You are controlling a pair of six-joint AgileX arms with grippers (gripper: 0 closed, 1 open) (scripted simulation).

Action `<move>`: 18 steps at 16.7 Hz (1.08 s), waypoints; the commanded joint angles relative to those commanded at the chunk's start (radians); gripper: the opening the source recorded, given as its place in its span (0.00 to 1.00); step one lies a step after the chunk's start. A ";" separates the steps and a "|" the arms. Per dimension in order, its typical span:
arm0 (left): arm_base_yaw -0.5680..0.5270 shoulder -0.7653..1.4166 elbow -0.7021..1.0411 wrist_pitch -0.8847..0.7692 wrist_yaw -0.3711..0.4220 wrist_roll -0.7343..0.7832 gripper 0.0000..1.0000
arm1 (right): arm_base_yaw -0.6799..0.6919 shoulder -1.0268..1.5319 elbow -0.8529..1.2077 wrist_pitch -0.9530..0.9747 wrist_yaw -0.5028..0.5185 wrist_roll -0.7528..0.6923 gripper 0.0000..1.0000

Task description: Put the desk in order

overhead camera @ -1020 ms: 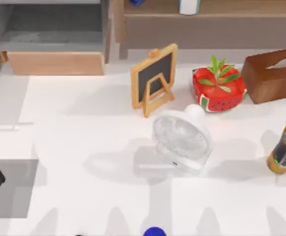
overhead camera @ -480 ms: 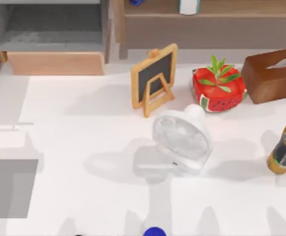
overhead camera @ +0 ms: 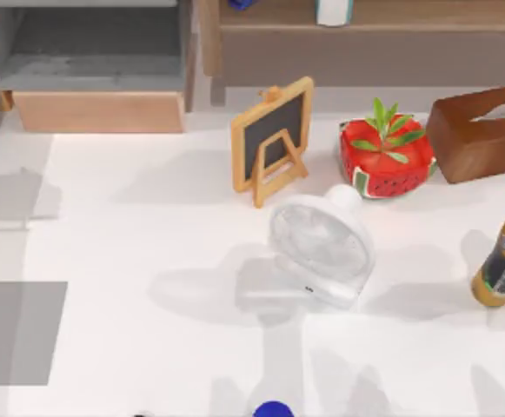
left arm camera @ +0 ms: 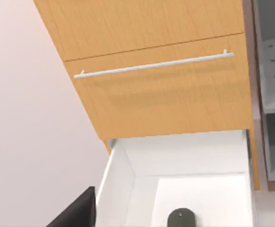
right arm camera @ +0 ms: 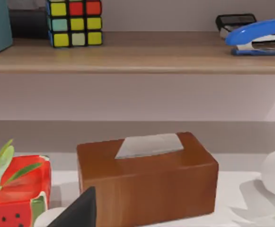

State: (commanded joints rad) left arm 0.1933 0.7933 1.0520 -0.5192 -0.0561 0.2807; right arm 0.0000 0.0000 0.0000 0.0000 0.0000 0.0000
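At the top view's left, the dark shape that stood over the pad's (overhead camera: pixel 17 333) edge a second ago is gone. Only a shadow remains, now further up the tabletop (overhead camera: pixel 148 226). The left hand (left arm camera: pixel 75 215) hangs over an open drawer (left arm camera: pixel 123 175) below a wooden front with one bar handle (left arm camera: pixel 154 65). One dark mouse (left arm camera: pixel 181 220) lies inside the drawer. I judge the mouse stowed and this arm pulling clear, though I cannot tell whether the hand is spread or pressed together.

Across the white tabletop, which spans most of the top view, nothing else has shifted. From left to right it carries:
- one grey pad
- one chalkboard (overhead camera: pixel 272 139)
- one white fan (overhead camera: pixel 322 243)
- one watermelon pot (overhead camera: pixel 385 161)
- one brown tissue box (overhead camera: pixel 482 130)
- one bottle (overhead camera: pixel 502 265)

Six things are left out, so tidying looks far from done.

The right hand (right arm camera: pixel 78 213) is near the tissue box and faces the shelf (right arm camera: pixel 137 61), which holds one colour cube (right arm camera: pixel 74 22) and one blue stapler (right arm camera: pixel 260 35). I cannot tell its state either.
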 joint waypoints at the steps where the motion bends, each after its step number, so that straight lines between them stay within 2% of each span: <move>1: 0.015 0.089 0.101 -0.053 0.000 0.020 1.00 | 0.000 0.000 0.000 0.000 0.000 0.000 1.00; 6: 0.082 0.565 0.584 -0.314 0.005 0.089 1.00 | 0.000 0.000 0.000 0.000 0.000 0.000 1.00; 10: 0.123 0.952 0.901 -0.505 0.017 0.100 1.00 | 0.000 0.000 0.000 0.000 0.000 0.000 1.00; 14: 0.148 1.290 1.143 -0.653 0.034 0.080 1.00 | 0.000 0.000 0.000 0.000 0.000 0.000 1.00; 18: 0.149 1.560 1.305 -0.757 0.058 0.046 1.00 | 0.000 0.000 0.000 0.000 0.000 0.000 1.00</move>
State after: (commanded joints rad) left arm 0.3423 2.3536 2.3575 -1.2758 0.0018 0.3270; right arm 0.0000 0.0000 0.0000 0.0000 0.0000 0.0000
